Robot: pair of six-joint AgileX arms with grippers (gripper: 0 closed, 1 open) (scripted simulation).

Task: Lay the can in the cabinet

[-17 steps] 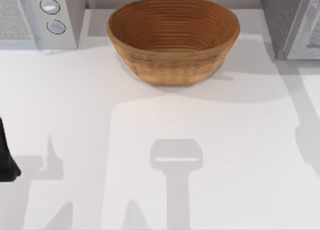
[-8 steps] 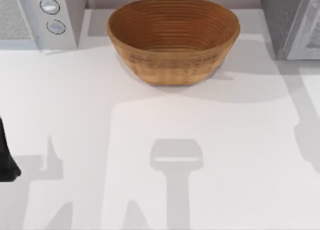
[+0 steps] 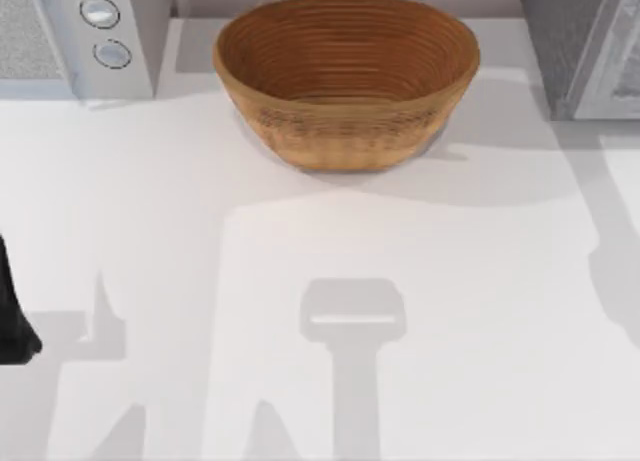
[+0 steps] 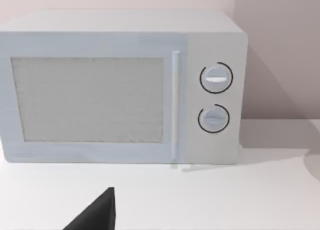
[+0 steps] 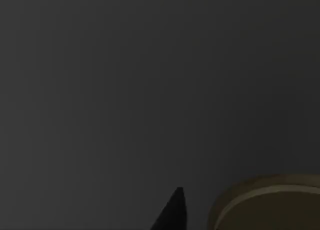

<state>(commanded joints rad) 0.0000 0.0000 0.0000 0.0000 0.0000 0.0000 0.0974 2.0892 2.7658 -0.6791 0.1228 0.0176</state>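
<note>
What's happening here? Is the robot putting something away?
Not much shows at this moment. A brown woven basket sits at the back of the white table, with a pale microwave at the back left and the dark grey cabinet at the back right. The left arm is parked at the table's left edge, its camera facing the microwave. The right wrist view is dark; a dull gold round rim, maybe the can's top, sits at its edge.

left arm: dark black link at the top view's left edge, low over the table | left gripper: one black pointed fingertip in left wrist view | right wrist view: dark, one black fingertip
</note>
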